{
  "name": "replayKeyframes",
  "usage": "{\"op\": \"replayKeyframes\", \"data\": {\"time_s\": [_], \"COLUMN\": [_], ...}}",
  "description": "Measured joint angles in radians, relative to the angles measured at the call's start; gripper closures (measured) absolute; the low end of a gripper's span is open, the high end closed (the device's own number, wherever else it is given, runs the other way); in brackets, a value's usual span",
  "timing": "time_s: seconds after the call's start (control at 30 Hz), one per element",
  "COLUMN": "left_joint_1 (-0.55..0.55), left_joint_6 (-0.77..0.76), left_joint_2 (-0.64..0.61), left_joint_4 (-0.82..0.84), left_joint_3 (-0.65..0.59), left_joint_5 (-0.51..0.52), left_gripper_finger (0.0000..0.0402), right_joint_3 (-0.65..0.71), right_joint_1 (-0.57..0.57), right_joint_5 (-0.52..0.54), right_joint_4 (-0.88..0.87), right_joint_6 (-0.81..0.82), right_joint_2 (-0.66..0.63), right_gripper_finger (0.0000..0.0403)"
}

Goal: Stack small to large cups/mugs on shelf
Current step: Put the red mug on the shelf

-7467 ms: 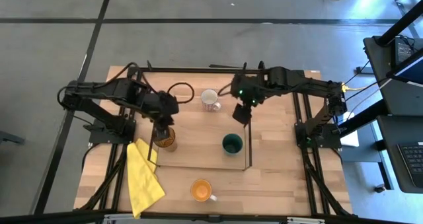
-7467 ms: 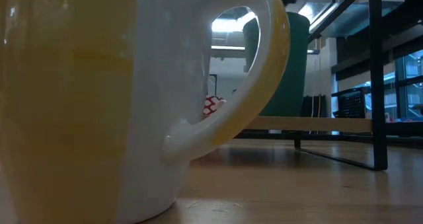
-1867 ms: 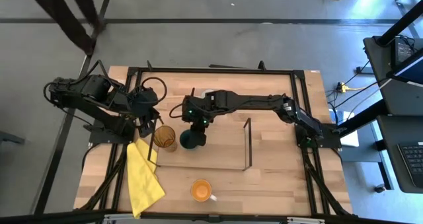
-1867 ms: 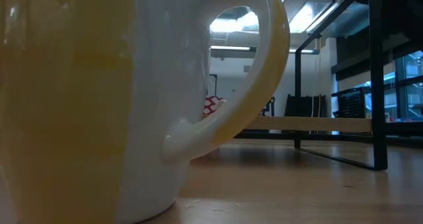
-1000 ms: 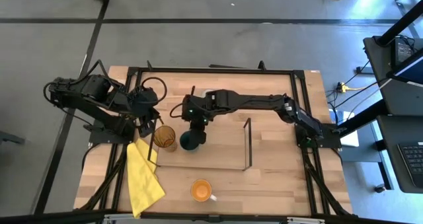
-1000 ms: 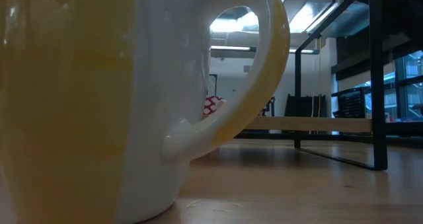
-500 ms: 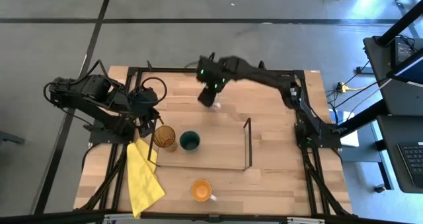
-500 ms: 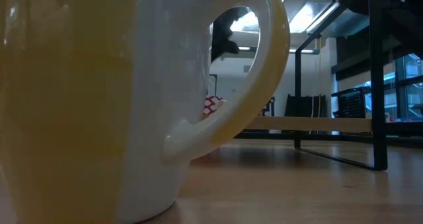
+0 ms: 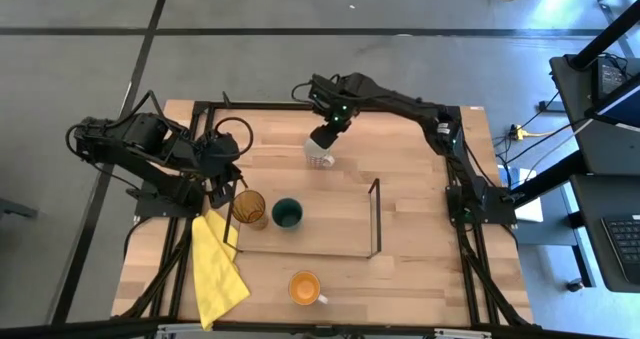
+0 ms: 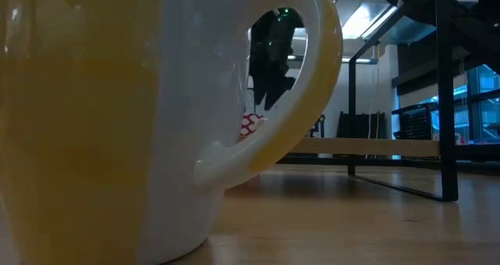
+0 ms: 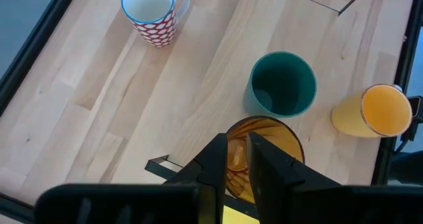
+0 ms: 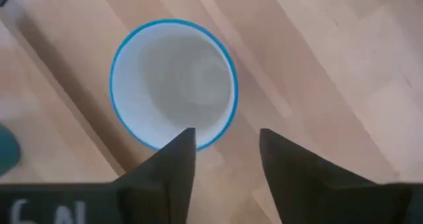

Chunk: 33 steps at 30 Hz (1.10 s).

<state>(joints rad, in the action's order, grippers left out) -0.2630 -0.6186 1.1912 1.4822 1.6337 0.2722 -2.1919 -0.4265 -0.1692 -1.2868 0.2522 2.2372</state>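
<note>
The white mug with a red pattern and blue rim stands upright on the table beyond the shelf. My right gripper hangs open just above it, touching nothing. The amber tumbler and the dark green cup stand side by side on the shelf's left part. My left gripper, its fingers a narrow gap apart, hangs above the tumbler's left side. The orange mug stands on the table near the front edge and fills the low view.
A yellow cloth lies at the table's front left. Black wire frames stand upright at the shelf's left end and right end. The shelf board is bare to the right of the green cup.
My right gripper has left the green cup standing on the shelf beside the tumbler and gone toward the table's far edge and down to above the white mug. The green cup has moved left along the shelf.
</note>
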Motion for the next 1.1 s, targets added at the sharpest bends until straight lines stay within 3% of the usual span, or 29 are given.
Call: {"op": "replayKeyframes", "data": {"time_s": [0.23,0.67,0.8,1.0,1.1], "left_joint_1": [0.000,0.000,0.000,0.000,0.000], "left_joint_6": [0.000,0.000,0.000,0.000,0.000], "left_joint_2": [0.000,0.000,0.000,0.000,0.000], "left_joint_4": [0.000,0.000,0.000,0.000,0.000], "left_joint_3": [0.000,0.000,0.000,0.000,0.000], "left_joint_5": [0.003,0.005,0.008,0.010,0.014], "left_gripper_finger": [0.0350,0.0350,0.0350,0.0350,0.0350], "right_joint_3": [0.072,0.206,0.223,0.176,0.138], "right_joint_1": [0.013,0.012,0.012,0.012,0.012], "right_joint_5": [0.026,0.055,0.055,0.060,0.059], "right_joint_4": [0.130,0.236,0.240,0.240,0.242], "right_joint_6": [-0.001,-0.025,-0.025,-0.018,0.004], "right_joint_2": [0.000,0.000,0.000,0.000,0.000], "right_gripper_finger": [0.0223,0.0262,0.0291,0.0375,0.0382]}}
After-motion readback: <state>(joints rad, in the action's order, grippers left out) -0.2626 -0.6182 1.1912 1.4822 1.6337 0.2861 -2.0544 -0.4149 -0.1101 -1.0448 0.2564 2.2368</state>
